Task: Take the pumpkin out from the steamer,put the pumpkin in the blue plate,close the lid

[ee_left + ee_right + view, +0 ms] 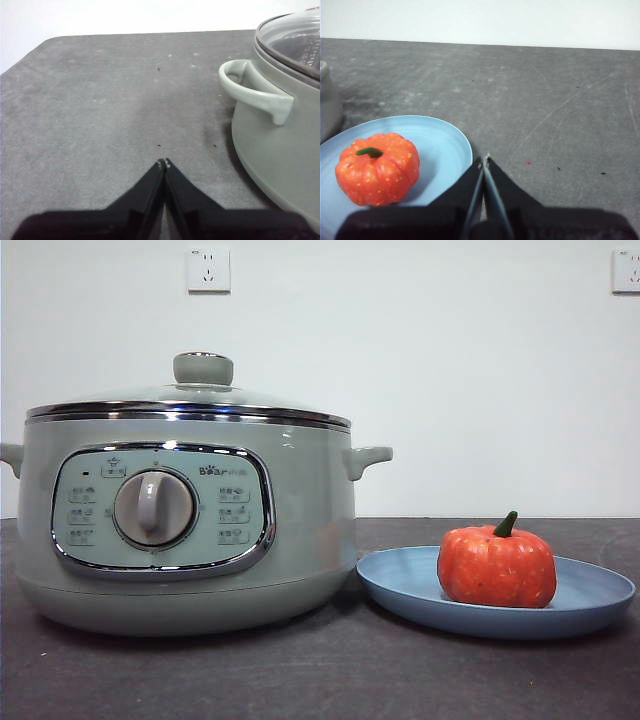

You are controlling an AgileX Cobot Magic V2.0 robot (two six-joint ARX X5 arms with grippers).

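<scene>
The sage-green steamer (185,525) stands at the left of the front view with the glass lid (195,400) resting on it, knob up. Right of it lies the blue plate (590,590), and the orange-red pumpkin (497,565) sits upright on it, stem up. My left gripper (163,163) is shut and empty over bare table beside the steamer's side handle (255,92). My right gripper (484,160) is shut and empty, just off the rim of the blue plate (445,142), apart from the pumpkin (377,170). Neither arm shows in the front view.
The dark grey table (320,680) stretches in front of the steamer and plate. A white wall with two sockets (208,270) stands behind. The table's edge (30,55) shows in the left wrist view.
</scene>
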